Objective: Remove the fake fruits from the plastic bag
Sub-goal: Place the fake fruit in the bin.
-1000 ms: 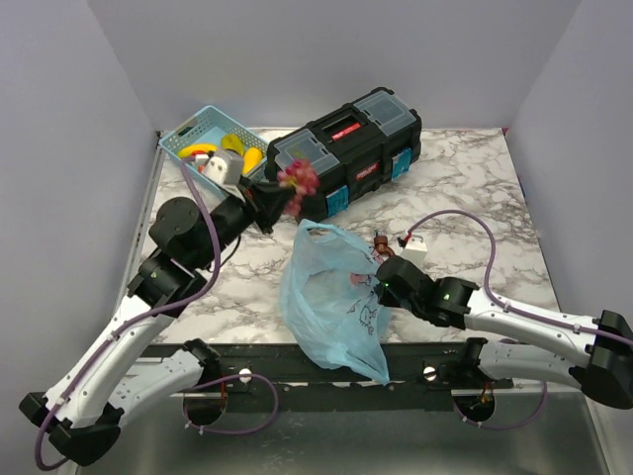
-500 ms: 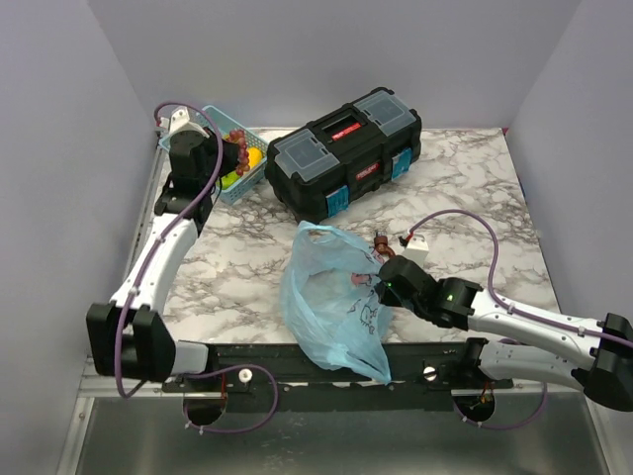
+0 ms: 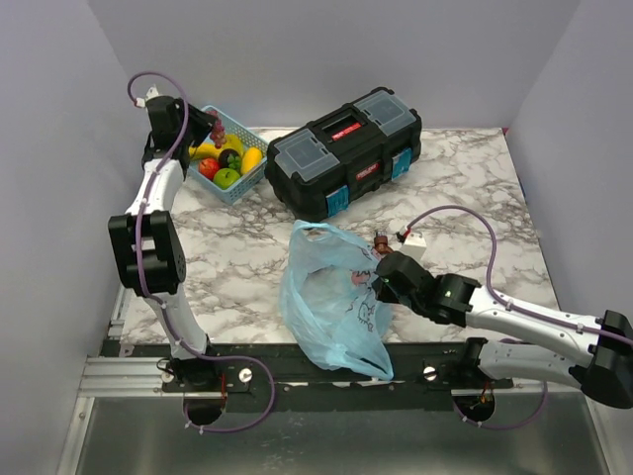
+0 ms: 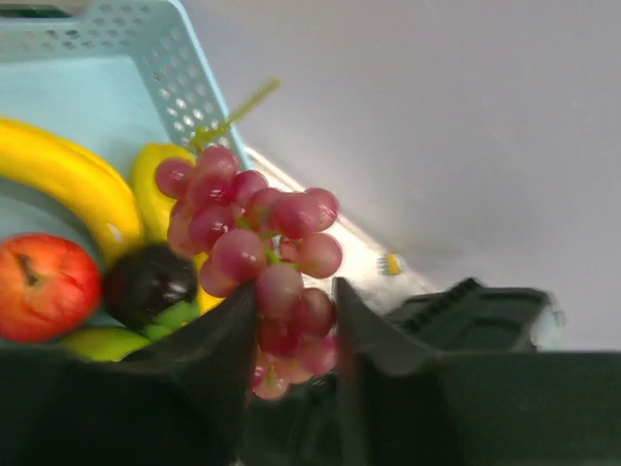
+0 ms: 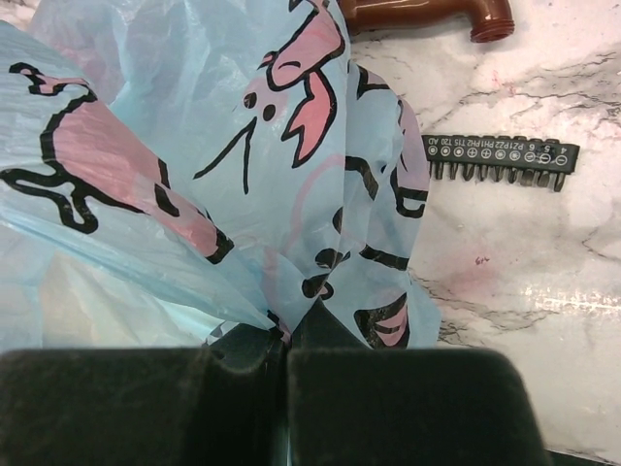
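A bunch of red-purple fake grapes sits between the fingers of my left gripper, which is opening. That gripper hangs over the light-blue lattice basket at the back left. In the basket lie other fake fruits: a banana, a red apple and a dark plum. The plastic bag stands crumpled near the table's front middle. My right gripper is at its right side, shut on a fold of the bag. What is inside the bag is hidden.
A black toolbox stands at the back centre, right of the basket. A brown tap piece and a black strip of screwdriver bits lie on the marble just right of the bag. Walls close in on three sides.
My left arm has swung from beside the toolbox to the back left, carrying the grapes over the basket. Its fingers look slightly wider apart. The right arm and the bag have not moved.
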### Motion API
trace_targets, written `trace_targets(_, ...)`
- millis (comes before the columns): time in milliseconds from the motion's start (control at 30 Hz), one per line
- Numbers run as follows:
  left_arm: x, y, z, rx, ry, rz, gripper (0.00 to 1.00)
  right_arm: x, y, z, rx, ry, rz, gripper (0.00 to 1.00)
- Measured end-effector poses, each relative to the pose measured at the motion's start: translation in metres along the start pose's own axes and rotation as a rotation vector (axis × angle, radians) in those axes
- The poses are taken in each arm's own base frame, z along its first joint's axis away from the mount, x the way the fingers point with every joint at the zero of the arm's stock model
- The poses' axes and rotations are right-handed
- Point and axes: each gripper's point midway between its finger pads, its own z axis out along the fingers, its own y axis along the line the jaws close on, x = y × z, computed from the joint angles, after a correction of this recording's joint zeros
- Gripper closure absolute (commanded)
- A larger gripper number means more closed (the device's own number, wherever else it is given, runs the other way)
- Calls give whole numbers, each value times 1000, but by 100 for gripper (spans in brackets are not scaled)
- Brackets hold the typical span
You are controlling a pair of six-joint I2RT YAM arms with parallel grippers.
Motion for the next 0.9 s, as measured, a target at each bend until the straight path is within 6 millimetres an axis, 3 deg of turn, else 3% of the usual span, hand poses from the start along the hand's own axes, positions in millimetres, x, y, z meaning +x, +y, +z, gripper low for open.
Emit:
trace_targets(67, -10, 2, 10, -10, 4, -12, 37, 0, 2, 0, -3, 6, 0, 99)
trace_targets(167, -24, -11, 23, 5, 18, 10, 36, 2, 3, 1, -2, 13, -3, 99)
trace_targets(333, -25, -28, 4, 22, 44, 39, 38, 3, 3, 3, -1, 19, -5, 99)
trace_targets(467, 3, -32, -42, 14, 101, 36, 39, 3, 4, 3, -6, 17, -7, 99)
trace_targets(533, 19, -42, -65, 42, 129, 42, 40, 2, 5, 3, -9, 16, -8, 99)
trace_targets(800, 112, -130, -166, 325, 301, 125, 42, 2, 9, 3, -24, 18, -4, 99)
trace_targets(900, 132, -155, -203, 435, 334, 176, 40, -2, 14, 1, -38, 13, -3, 99)
